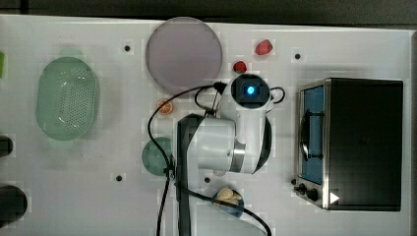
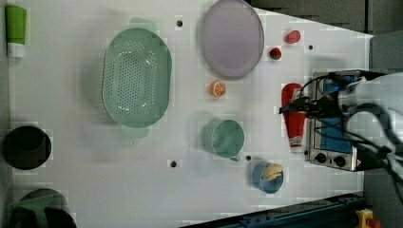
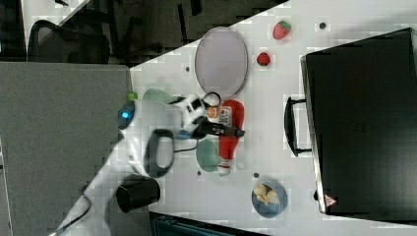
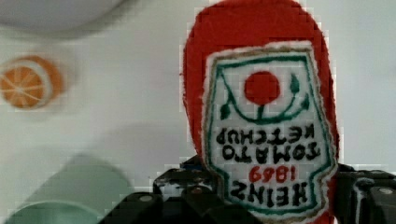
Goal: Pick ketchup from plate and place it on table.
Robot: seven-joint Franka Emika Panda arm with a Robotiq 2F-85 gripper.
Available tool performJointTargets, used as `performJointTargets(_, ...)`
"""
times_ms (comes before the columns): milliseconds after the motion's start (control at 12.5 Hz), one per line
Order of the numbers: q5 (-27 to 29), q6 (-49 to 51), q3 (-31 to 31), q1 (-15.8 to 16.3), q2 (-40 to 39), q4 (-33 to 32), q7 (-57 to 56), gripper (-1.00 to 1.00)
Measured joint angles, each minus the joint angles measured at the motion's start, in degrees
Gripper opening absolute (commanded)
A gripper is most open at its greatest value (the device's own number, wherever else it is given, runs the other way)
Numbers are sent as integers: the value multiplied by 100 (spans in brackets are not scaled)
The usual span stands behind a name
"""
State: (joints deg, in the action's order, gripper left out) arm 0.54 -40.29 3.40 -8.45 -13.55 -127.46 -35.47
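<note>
Fuzzy cloth-like ketchup [image 4: 261,93] with stitched label; smooth matt table [image 1: 74,196].

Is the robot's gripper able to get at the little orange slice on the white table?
Probably yes, but not right away: the gripper straddles the red ketchup bottle. The orange slice lies bare on the table, nothing over it.

Red ketchup bottle [image 4: 254,60] with white cap; white label edged green, red tomato on green vine, black lettering, red digits. Greyish-lilac plate [image 1: 184,53]. White bench [image 1: 98,196] dotted with small dark holes. Pale green basket [image 1: 68,98], perforated all over. Orange slice [image 4: 25,87] with pale segment lines. Red strawberry and a smaller round red fruit [image 1: 263,47]. Pale green cup [image 2: 223,137]. Blue bowl [image 2: 267,177]. Black and silver oven [image 1: 361,144]. White arm [image 1: 231,142] with blue light; black claw [image 4: 271,203].
</note>
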Motion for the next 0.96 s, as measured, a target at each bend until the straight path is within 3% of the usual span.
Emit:
performJointTargets(80,-3,-204,-3,6,-101,-224,0,29)
performJointTargets(320,-3,-476,2,13,-525,-459,0,93)
performJointTargets(400,-3,-618,16,18,-642,-448,0,100)
performJointTargets(720,9,-649,86,-36,-754,-425,11,100)
performJointTargets(960,74,190,149,-74,-118,-168,529,100)
